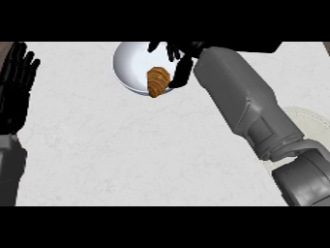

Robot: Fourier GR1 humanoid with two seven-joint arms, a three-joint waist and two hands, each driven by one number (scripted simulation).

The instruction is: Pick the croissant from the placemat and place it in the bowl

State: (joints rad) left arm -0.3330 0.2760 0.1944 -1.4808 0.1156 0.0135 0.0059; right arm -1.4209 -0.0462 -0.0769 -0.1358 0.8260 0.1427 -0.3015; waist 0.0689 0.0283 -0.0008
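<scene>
1. The right hand (178, 60) reaches over the white bowl (128, 60) at the far side of the counter (125, 145). Its fingers curve down beside the croissant (157, 81), one dark finger running along the pastry's right flank. They appear to be in contact, but whether they are clasping it or have already let go cannot be told from this angle.

2. The croissant lies at the bowl's near rim, its lower tip reaching the edge or just past it. It is not settled in the middle.

3. In my judgement the step in hand is the release. To do it well, the pastry should sit nearer the bowl's centre before the fingers spread, so that it comes to rest on the floor of the bowl and not tipped on the rim. The fingers should then open fully and the hand lift straight up, clear of the rim, without dragging the croissant outward.

4. The bowl holds nothing else that shows; much of its right side is hidden behind the hand and forearm.

5. The pale round placemat (317, 128) lies near the right edge, well apart from the bowl, partly covered by the right forearm; no food shows on its visible part.

6. The left hand (14, 77) rests open at the left edge, fingers up.
</scene>
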